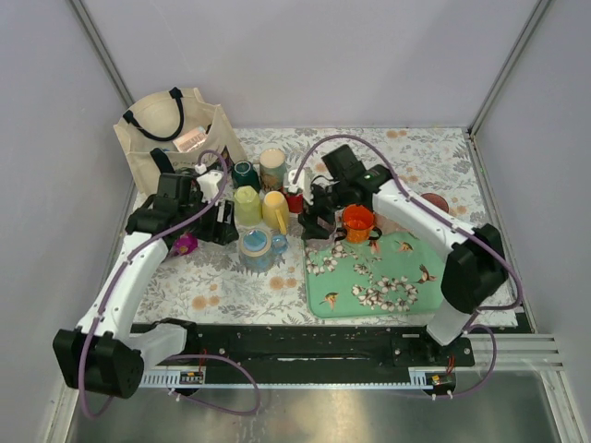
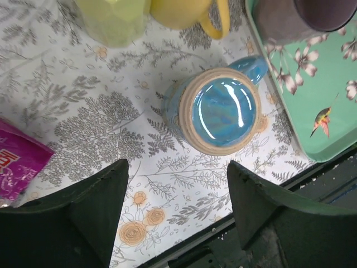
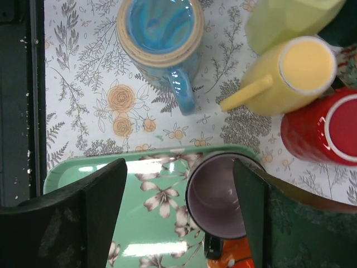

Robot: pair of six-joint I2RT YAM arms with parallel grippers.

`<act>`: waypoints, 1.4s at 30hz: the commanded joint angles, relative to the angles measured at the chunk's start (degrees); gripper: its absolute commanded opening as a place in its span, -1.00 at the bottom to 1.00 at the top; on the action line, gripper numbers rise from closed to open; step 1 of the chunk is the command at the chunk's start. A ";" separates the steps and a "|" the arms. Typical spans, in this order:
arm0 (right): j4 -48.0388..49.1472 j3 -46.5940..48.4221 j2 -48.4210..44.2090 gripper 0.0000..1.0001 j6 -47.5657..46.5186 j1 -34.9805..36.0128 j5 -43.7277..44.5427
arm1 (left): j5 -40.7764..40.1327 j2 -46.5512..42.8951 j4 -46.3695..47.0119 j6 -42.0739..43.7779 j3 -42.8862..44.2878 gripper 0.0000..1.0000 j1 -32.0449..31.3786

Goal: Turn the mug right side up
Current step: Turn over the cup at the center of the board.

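the blue mug (image 2: 223, 109) stands bottom up on the flowered cloth, just beside the left edge of the green tray (image 3: 150, 223), with its handle turned toward the tray. the left gripper (image 2: 177, 173) hangs above it, near its side, with the fingers wide apart and nothing between them. the right gripper (image 3: 179, 167) is also open and holds nothing; it hovers over an upright mug (image 3: 215, 195) on the tray. i think the step is the approach to the blue mug. next the right gripper should come over and close on it first, the left only later, with care for the yellow mug (image 3: 304, 72) nearby.
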 commanded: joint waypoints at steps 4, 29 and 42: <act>-1.65 6.77 8.66 0.67 -5.89 6.02 6.55 | 0.62 -7.05 0.27 -3.24 0.33 0.51 3.37; 7.83 7.75 19.13 0.50 9.73 14.28 9.18 | 12.40 -16.02 5.36 -18.98 -8.12 0.47 22.54; 8.72 5.99 22.29 -0.19 6.58 16.13 15.61 | 11.26 -16.90 5.63 -19.51 -8.30 0.46 24.66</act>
